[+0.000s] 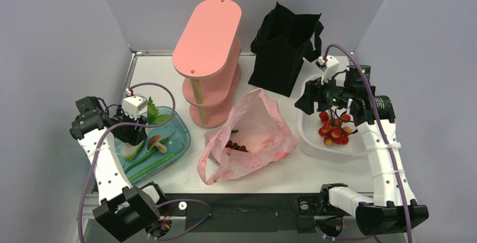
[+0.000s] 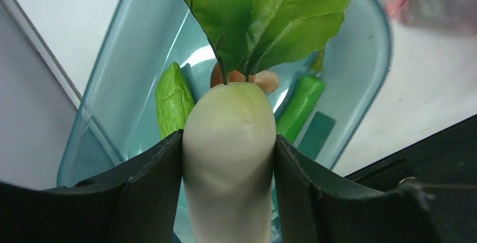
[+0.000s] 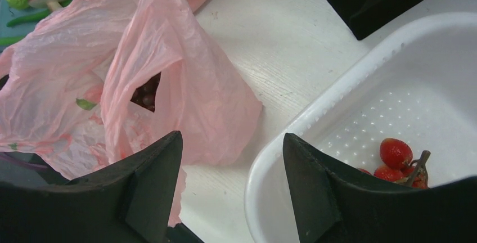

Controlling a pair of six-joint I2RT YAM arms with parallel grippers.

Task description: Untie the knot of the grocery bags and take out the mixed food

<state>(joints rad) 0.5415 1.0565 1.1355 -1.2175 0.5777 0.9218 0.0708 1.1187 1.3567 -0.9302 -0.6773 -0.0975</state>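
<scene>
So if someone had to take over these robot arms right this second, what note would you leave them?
Left gripper: shut on the white vegetable, over the teal tray.
Right gripper: open, holding nothing, by the edge of the white basket.
Done: the pink bag lies open on the table; the red and yellow fruits are in the white basket.
Left: set the vegetable down; take the dark grapes out of the pink bag; check the black tote at the back, contents not visible.

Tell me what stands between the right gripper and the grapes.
The pink bag: its crumpled wall lies between the open right gripper and the grapes, which show only through a narrow gap.
</scene>
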